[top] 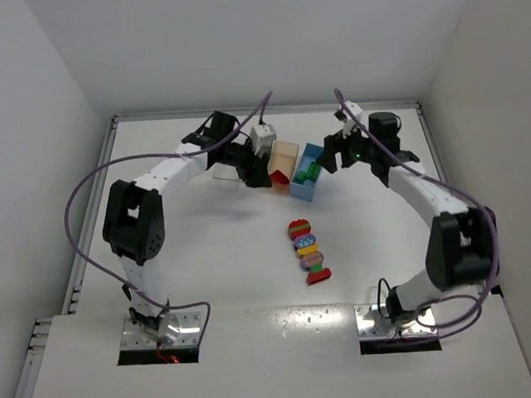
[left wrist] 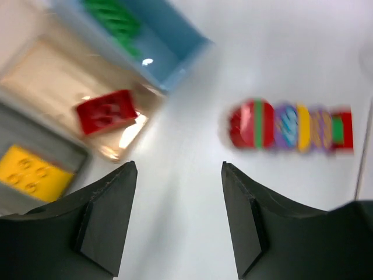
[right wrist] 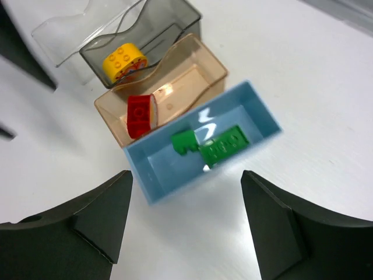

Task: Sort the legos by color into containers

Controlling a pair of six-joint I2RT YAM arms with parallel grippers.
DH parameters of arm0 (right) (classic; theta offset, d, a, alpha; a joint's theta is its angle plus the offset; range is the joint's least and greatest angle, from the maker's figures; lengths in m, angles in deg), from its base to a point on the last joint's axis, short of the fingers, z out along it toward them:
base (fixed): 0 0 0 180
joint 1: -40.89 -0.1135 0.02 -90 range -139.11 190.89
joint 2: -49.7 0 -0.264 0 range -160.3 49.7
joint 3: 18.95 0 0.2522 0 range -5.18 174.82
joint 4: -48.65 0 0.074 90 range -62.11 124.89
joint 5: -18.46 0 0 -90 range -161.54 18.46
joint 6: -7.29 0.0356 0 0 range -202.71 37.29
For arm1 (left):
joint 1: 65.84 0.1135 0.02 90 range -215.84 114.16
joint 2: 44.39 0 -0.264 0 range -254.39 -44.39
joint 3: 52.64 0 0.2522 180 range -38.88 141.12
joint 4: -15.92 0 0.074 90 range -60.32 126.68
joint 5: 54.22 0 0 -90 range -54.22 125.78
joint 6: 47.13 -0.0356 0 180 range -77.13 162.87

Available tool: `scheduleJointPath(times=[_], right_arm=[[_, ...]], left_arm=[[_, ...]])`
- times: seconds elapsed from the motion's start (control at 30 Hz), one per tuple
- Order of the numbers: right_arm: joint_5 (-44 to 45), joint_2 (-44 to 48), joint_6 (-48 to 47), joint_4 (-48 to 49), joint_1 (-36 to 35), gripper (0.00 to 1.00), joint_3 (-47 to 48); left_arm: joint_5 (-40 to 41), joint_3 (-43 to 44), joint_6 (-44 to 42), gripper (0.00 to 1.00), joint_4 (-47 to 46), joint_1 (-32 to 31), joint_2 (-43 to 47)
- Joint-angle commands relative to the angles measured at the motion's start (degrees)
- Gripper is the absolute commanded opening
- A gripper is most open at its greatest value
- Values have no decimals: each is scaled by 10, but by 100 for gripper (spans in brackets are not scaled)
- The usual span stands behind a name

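Observation:
A row of stacked multicolour legos [top: 309,250] lies on the table in front of the bins; it also shows in the left wrist view [left wrist: 291,125]. The light blue bin [right wrist: 140,169] holds two green legos [right wrist: 218,146]. The tan bin [right wrist: 215,67] holds a red lego [right wrist: 140,115]. The dark grey bin [right wrist: 175,17] holds a yellow lego [right wrist: 123,61]. The clear bin [right wrist: 64,32] looks empty. My left gripper [left wrist: 178,175] is open and empty above the table beside the tan bin. My right gripper [right wrist: 186,181] is open and empty just to the right of the light blue bin.
The bins stand side by side at the back middle of the table, the tan bin [top: 286,150] and the light blue bin [top: 305,190] between my two grippers. Both arms reach in from the sides. White walls close in the table at the left, back and right.

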Motion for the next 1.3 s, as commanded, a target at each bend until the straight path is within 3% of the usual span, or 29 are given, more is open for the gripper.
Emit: scheduleJointPath(times=[0.0,0.03,0.1,0.17,0.4,0.7,0.73,0.77,0.9,1.17,1.27], right_arm=[[5,85,-5,-44,36,76,-57],[11,100,-16,-72,44,76,-68],[34,131,-23,-109,64,76,-76],[52,132,-28,-198,79,77,-65],[74,143,1,-325,216,77,-60],[4,191,22,-351,312,80,-79],[-10,191,22,-351,317,80,-79],[-15,191,22,-351,325,80,-84],[-40,191,35,-351,339,80,-85],[-51,191,40,-341,359,80,-85],[-51,186,40,-341,365,80,-85]], left_arm=[[-48,1,-277,66,214,-63,44],[-34,1,-323,66,279,-82,44],[11,-21,-437,66,314,-137,50],[42,-42,-481,66,314,-173,66],[59,-63,-599,67,271,-275,88],[37,-55,-735,75,255,-293,66],[37,-41,-764,82,261,-293,60],[37,-36,-774,100,267,-293,55],[37,4,-816,100,305,-298,20],[68,158,-949,100,488,-298,-106],[68,158,-975,100,488,-298,-120]])
